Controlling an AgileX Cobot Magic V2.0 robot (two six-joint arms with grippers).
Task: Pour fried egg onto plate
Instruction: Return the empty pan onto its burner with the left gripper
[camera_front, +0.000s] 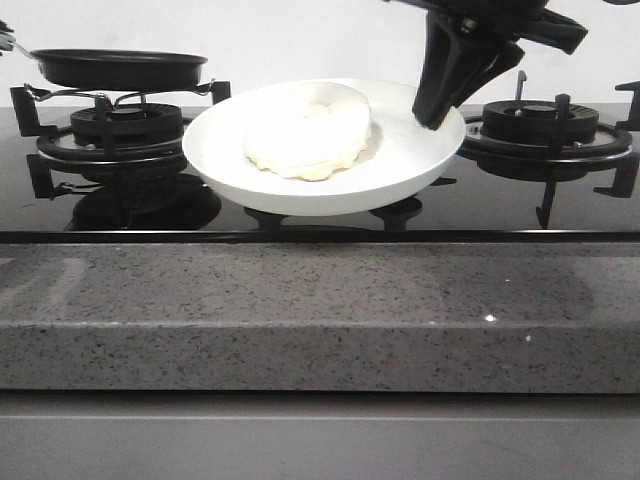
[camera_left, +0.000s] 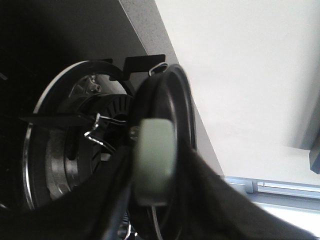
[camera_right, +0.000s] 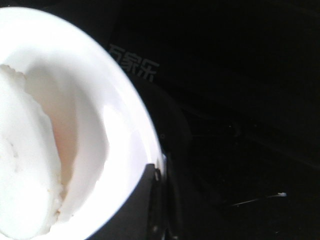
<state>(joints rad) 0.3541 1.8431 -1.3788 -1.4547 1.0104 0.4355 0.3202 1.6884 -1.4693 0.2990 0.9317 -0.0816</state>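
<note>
I am seeing the fried egg (camera_front: 307, 130) lying on the plate (camera_front: 400, 165) at the centre of the front frame, slightly left of the plate's middle. My right claw (camera_front: 438, 112) is coming down from the upper right and is clamped on the plate's right rim, holding it tilted above the black glass hob (camera_front: 300, 215). In the upper left, the frying pan (camera_front: 118, 68) is sitting level over the left burner (camera_front: 125, 125). Its handle is running out of the frame; in the left wrist view my left claw (camera_left: 152, 170) is gripping the pale handle (camera_left: 155, 160). The grey speckled table (camera_front: 320, 310) is filling the lower half.
</note>
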